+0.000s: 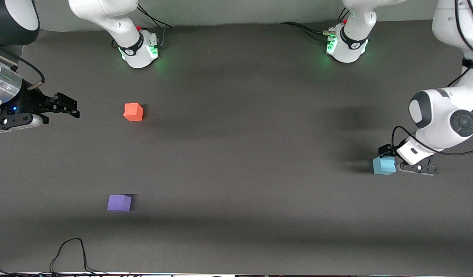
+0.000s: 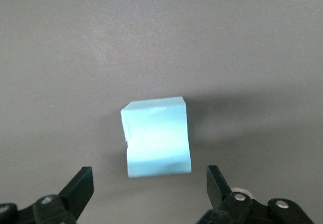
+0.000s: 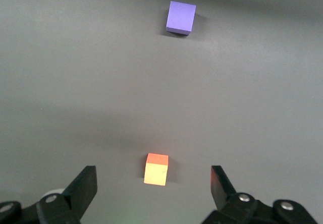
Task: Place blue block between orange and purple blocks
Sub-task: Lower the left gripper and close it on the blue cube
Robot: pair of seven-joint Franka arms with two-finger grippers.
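The left pincer [image 2: 149, 191] is spread wide, low at the blue block [image 1: 384, 166], holding nothing; the matte cube lies just ahead of its fingertips. The right pincer [image 3: 153, 188], also wide and empty, waits near the orange block [image 1: 133, 112], the purple block [image 1: 119, 202] farther off. The table [image 1: 236, 154] is dark and matte.

Robotics lab: dark matte table [image 1: 236, 154], two bolted arm bases [image 1: 138, 50] with green status lights, loose cables [image 1: 71, 254].

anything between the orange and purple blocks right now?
No. The front view shows only bare table between the orange block and the purple block; the right wrist view agrees.
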